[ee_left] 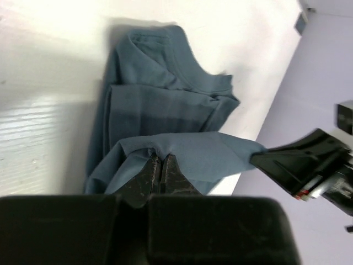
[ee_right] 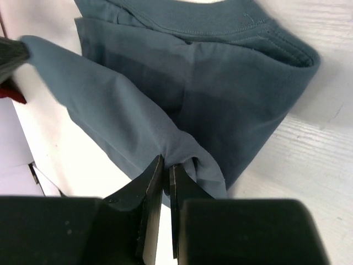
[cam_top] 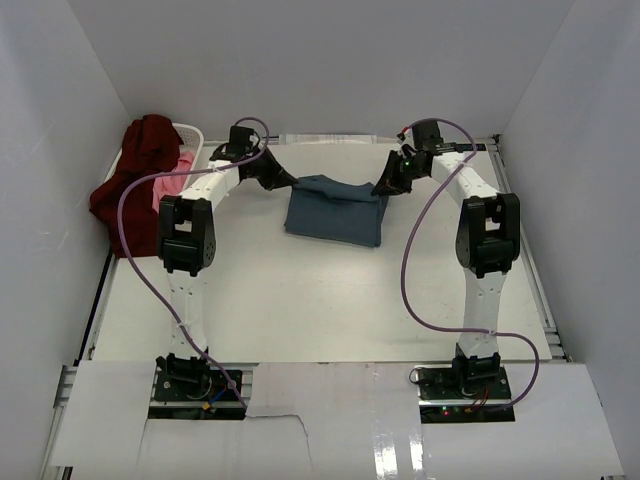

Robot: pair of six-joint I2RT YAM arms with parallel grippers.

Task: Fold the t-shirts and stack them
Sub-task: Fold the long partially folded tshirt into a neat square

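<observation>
While both pincers grip its far edge, the teal-blue t-shirt (cam_top: 333,210) lies folded at the back middle of the bench (cam_top: 300,300).
The left pincer (ee_left: 161,172) is clenched on the far left corner of the cloth and the right pincer (ee_right: 165,171) on the far right corner. The strip between them is raised above the folded layers. The near fold lies flat, with bare bench before it and on both sides. A maroon t-shirt (cam_top: 140,175) and a pink t-shirt (cam_top: 172,186) hang over the white basket (cam_top: 192,132) at the far left corner, well apart.
</observation>
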